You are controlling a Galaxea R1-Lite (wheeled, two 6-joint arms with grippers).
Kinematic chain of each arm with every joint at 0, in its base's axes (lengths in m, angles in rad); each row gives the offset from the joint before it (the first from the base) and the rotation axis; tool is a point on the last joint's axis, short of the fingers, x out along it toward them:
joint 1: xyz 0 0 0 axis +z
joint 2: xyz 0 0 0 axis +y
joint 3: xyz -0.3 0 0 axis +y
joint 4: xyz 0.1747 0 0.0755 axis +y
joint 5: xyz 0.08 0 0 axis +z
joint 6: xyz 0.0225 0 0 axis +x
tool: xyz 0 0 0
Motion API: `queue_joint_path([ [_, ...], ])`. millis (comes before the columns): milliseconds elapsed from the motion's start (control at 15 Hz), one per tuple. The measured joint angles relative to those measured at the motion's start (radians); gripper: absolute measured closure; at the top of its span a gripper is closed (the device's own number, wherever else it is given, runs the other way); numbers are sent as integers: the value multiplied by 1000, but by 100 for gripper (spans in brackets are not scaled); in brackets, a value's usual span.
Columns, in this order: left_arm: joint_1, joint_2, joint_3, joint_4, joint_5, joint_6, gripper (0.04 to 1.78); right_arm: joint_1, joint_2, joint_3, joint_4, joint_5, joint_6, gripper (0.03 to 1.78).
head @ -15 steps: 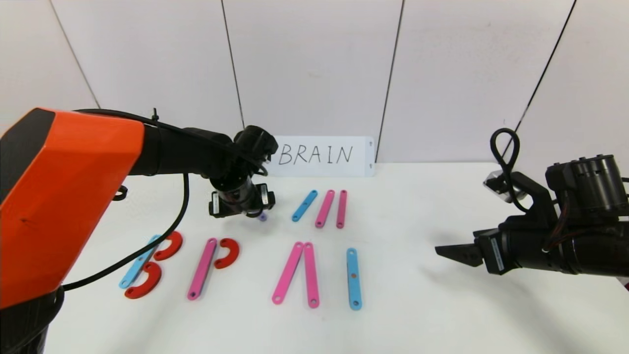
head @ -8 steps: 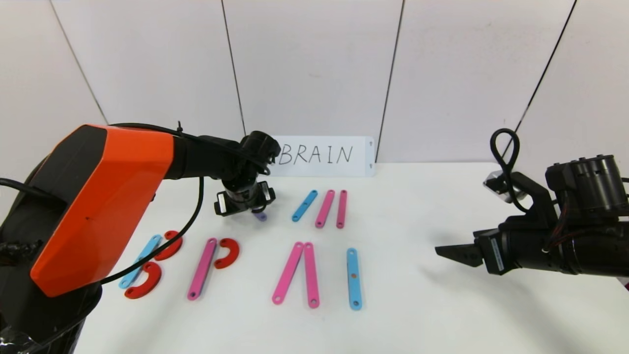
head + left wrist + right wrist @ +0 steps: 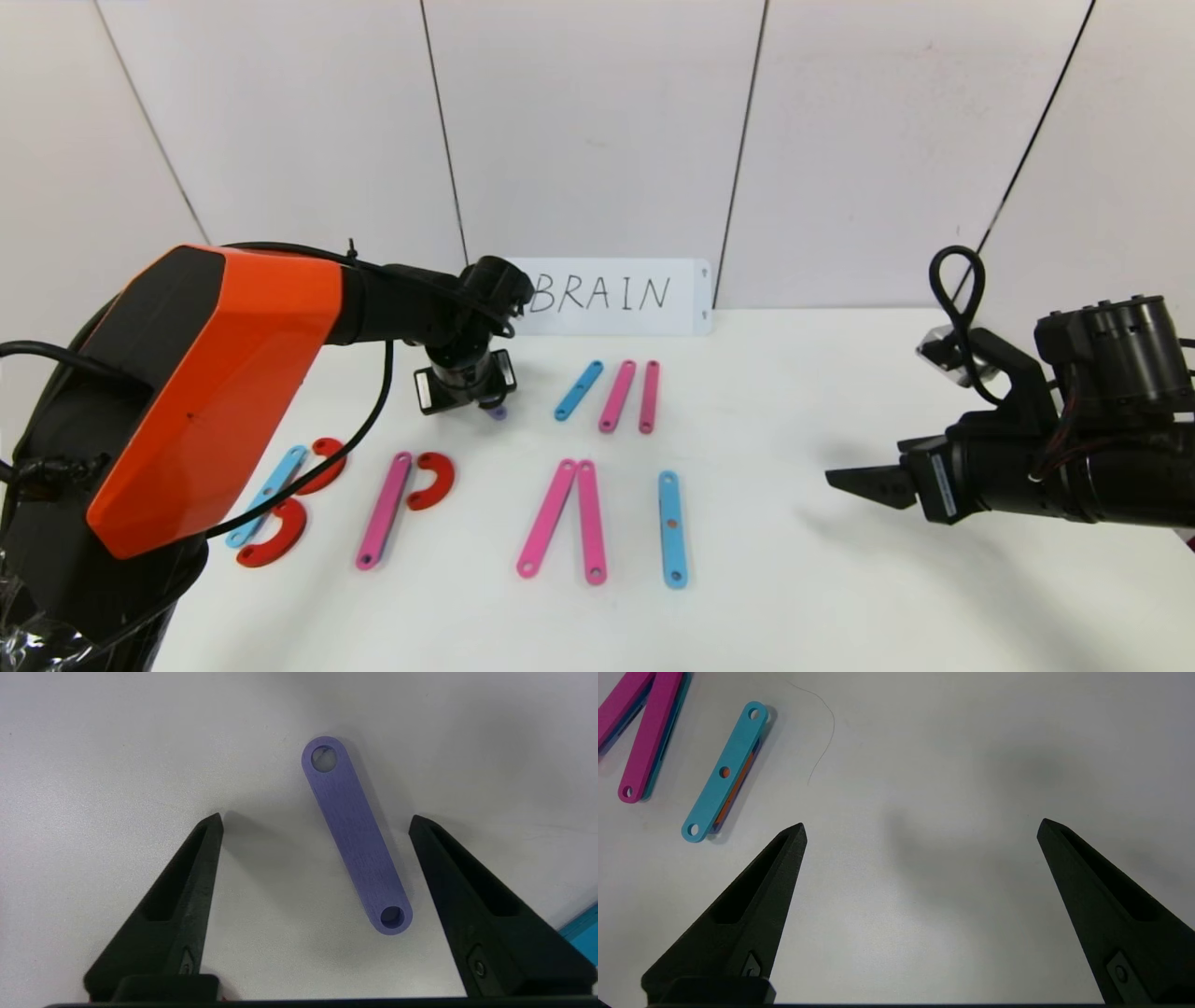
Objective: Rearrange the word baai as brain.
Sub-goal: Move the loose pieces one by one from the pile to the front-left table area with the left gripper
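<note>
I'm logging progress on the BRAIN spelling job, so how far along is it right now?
Laid so far: a B, a P shape missing its leg, an A without a crossbar, and an I. In hand: the open left gripper straddles the short lilac strip, not yet gripped. Left: that strip's placing and the N; three spare strips wait by the card. The right gripper hovers open, idle.

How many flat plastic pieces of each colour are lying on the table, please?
Pink strips: 5
Blue strips: 3 on top
Red curves: 3
Lilac strip: 1 on top, between the open left tool's fingers
Total: 12 on top, with more stacked beneath
</note>
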Motion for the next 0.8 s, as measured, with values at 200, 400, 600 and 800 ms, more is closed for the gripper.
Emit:
queue_joint_path([
  [200,0,0,0,4,0,1,110,1,0,0,0,0,0,8],
  [400,0,0,-1,5,-2,3,151,2,-1,2,0,0,0,8],
  [600,-1,-1,0,9,-9,3,155,3,-2,3,-1,0,-1,8],
  [800,-4,-8,-1,9,-10,-8,155,3,-1,3,-1,0,-1,8],
])
